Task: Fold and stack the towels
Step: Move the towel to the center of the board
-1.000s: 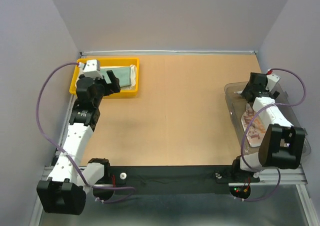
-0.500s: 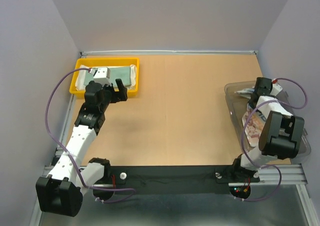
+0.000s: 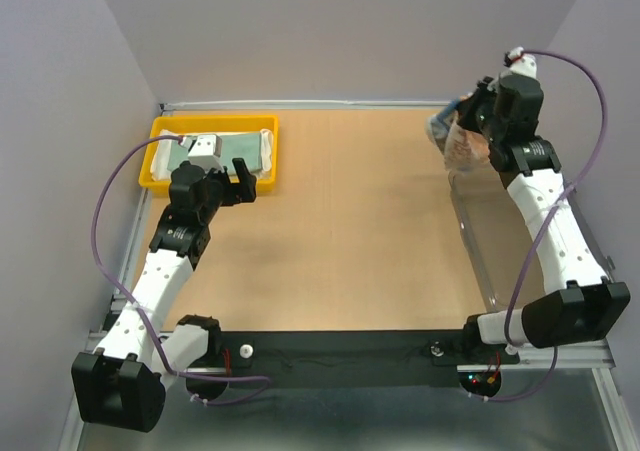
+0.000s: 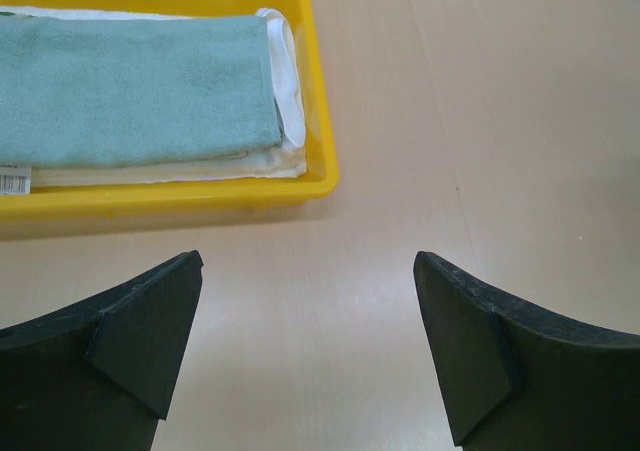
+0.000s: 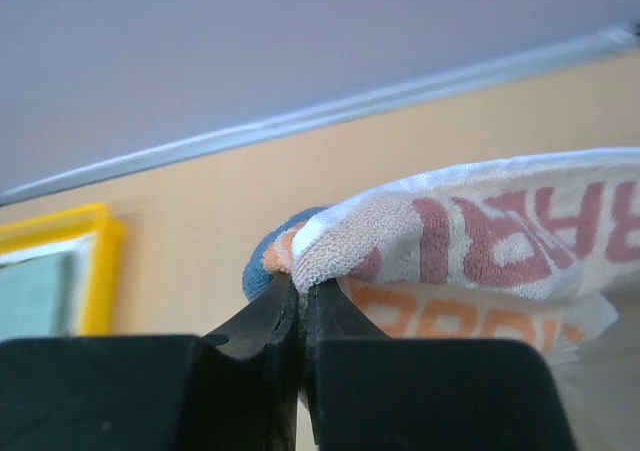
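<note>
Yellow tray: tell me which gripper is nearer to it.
Left. The left gripper hovers open just in front of the yellow tray, over the table. The right gripper is across the table at the far right, raised, shut on the letter-print towel.

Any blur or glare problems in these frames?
Right wrist: printed towel weave sharp, yellow tray behind it soft, fingers near-black silhouettes. Left wrist: teal towel and tray crisp, no harsh glare. Top external: even light, faint shadows; the print too small to read.
</note>
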Robot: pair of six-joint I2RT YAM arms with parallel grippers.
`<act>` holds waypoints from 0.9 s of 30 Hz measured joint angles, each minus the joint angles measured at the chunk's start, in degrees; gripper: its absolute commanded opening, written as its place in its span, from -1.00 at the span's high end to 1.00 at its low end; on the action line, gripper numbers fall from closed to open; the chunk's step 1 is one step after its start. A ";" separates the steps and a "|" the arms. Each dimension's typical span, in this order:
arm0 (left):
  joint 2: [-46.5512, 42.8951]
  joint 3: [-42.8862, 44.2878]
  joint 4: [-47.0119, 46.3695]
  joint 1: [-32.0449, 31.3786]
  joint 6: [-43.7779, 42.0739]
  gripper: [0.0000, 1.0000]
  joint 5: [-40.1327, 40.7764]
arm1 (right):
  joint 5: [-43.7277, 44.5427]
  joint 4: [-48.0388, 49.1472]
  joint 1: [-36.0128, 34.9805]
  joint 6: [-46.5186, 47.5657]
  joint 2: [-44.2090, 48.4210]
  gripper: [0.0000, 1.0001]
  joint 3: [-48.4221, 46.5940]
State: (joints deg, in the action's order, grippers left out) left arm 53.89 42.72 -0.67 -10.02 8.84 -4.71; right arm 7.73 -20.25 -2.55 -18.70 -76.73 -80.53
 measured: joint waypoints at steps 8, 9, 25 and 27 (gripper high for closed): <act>0.70 0.00 -0.09 0.00 0.02 -0.97 -0.79 | -10.99 2.08 -17.53 -1.86 -2.10 0.93 -8.52; 0.83 0.00 -0.11 0.00 0.02 -0.97 -1.07 | -11.78 2.27 -18.53 -2.14 -2.05 0.89 -7.54; 6.80 -0.22 -0.76 -3.65 5.66 -0.97 -11.63 | -21.46 -17.05 -27.10 -2.73 6.43 -0.39 27.54; 7.98 -0.63 -0.76 -6.38 7.56 -0.97 -11.72 | -18.60 -17.42 -27.19 -0.22 5.95 -0.36 25.57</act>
State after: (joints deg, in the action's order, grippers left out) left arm 61.87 42.09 -1.43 -16.40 16.40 -16.43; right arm -10.87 -37.67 -29.74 -18.92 -70.78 -54.96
